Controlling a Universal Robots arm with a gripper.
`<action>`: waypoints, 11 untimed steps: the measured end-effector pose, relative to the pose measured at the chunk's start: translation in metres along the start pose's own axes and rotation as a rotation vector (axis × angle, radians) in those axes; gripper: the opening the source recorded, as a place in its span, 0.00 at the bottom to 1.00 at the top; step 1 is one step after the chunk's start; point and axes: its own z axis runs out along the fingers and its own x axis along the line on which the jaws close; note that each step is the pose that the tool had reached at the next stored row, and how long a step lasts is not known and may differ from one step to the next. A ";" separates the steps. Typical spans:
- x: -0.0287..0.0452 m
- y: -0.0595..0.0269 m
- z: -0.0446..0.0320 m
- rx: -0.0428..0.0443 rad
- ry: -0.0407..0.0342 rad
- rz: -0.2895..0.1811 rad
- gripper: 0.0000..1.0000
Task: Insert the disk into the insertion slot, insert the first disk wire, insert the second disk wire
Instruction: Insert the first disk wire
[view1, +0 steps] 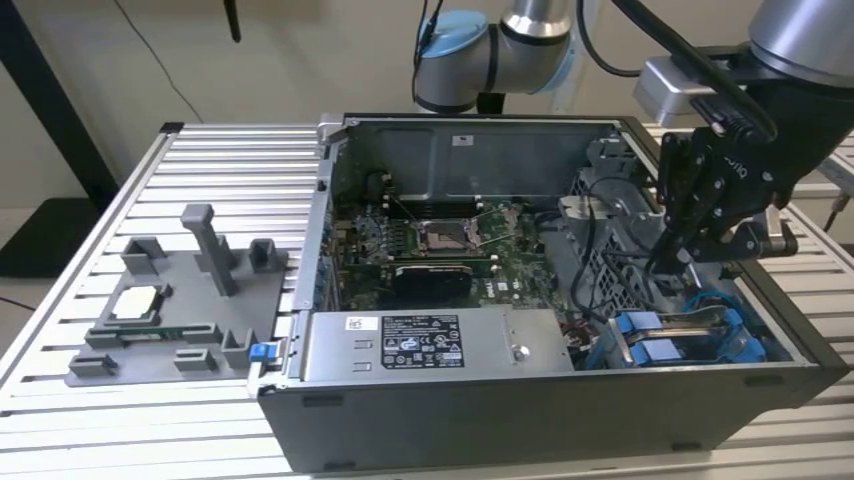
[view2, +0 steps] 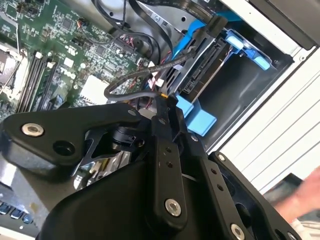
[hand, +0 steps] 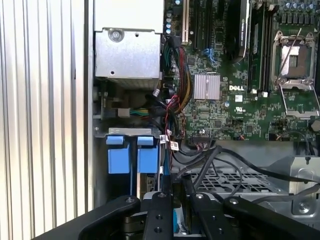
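Black wire (view2: 145, 70) pinched by claw (view2: 169, 100) | blue-framed disk (view2: 200, 70) just beyond | loose cables (hand: 220, 160) crowding

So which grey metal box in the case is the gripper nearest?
The perforated cage at the exterior view's right: the gripper hangs by it; the labelled box sits farther off.

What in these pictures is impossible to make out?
- Second wrist view: the near end of the disk, covered by the gripper.
- Second wrist view: a pinkish shape, cut off by the edge and too smeared to identify.
- First wrist view: the depth of the slot, hidden by the gripper.
- Exterior view: the inside of the case at the exterior view's right, behind the gripper.
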 end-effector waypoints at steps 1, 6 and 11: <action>0.0009 -0.0007 0.0006 0.0000 0.0000 0.000 0.00; 0.0135 -0.0052 0.0034 -0.0005 -0.0003 0.000 0.00; 0.0252 -0.0058 0.0072 0.0019 0.0003 0.000 0.00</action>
